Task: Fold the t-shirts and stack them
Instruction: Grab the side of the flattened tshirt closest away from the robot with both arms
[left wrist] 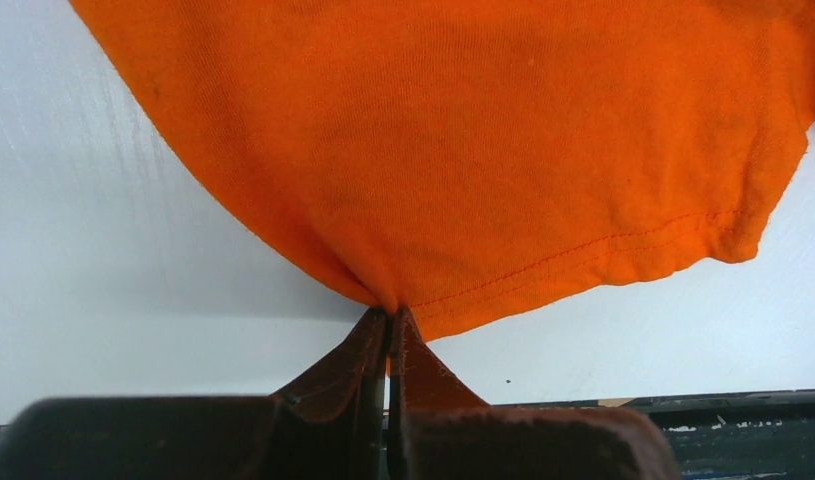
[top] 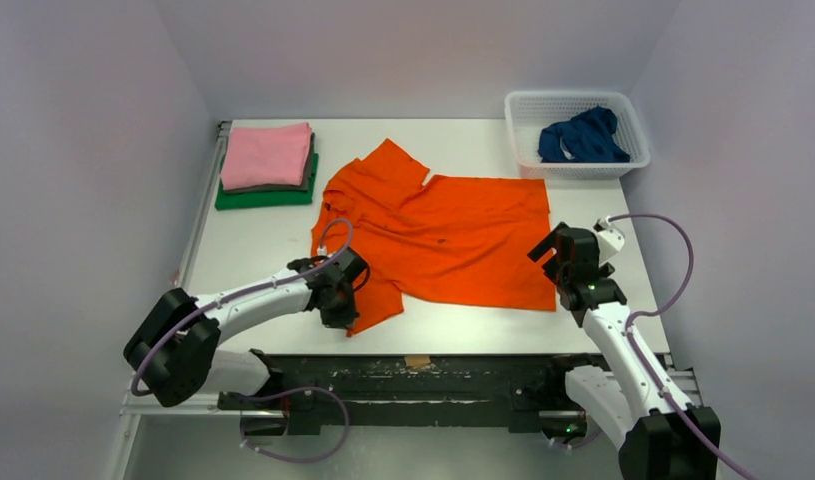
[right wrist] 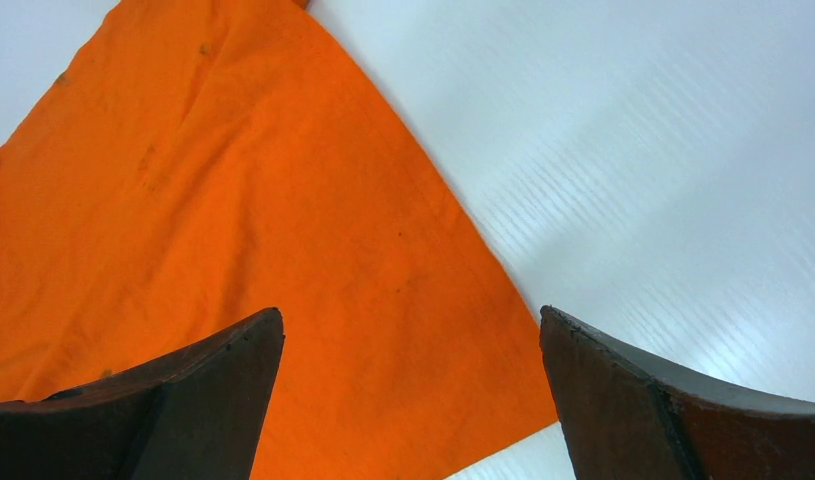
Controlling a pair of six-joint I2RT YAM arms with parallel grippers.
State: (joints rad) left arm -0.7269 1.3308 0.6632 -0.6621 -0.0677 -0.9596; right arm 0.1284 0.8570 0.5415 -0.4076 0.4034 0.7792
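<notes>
The orange t-shirt point(top: 443, 235) lies spread on the white table, collar to the left. My left gripper point(top: 345, 300) is shut on the cloth of its near left sleeve point(left wrist: 503, 180), which bunches at the fingertips point(left wrist: 378, 330). My right gripper point(top: 551, 262) is open and empty above the shirt's near right hem corner point(right wrist: 383, 330). A folded stack at the back left has the pink t-shirt point(top: 267, 154) on top, the dark grey t-shirt point(top: 311, 172) under it and the green t-shirt point(top: 266, 197) at the bottom. The dark blue t-shirt point(top: 583, 136) lies crumpled in the basket.
The white plastic mesh basket point(top: 524, 110) stands at the back right corner. A black rail point(top: 423, 378) runs along the table's near edge between the arm bases. Grey walls close in the left, back and right sides.
</notes>
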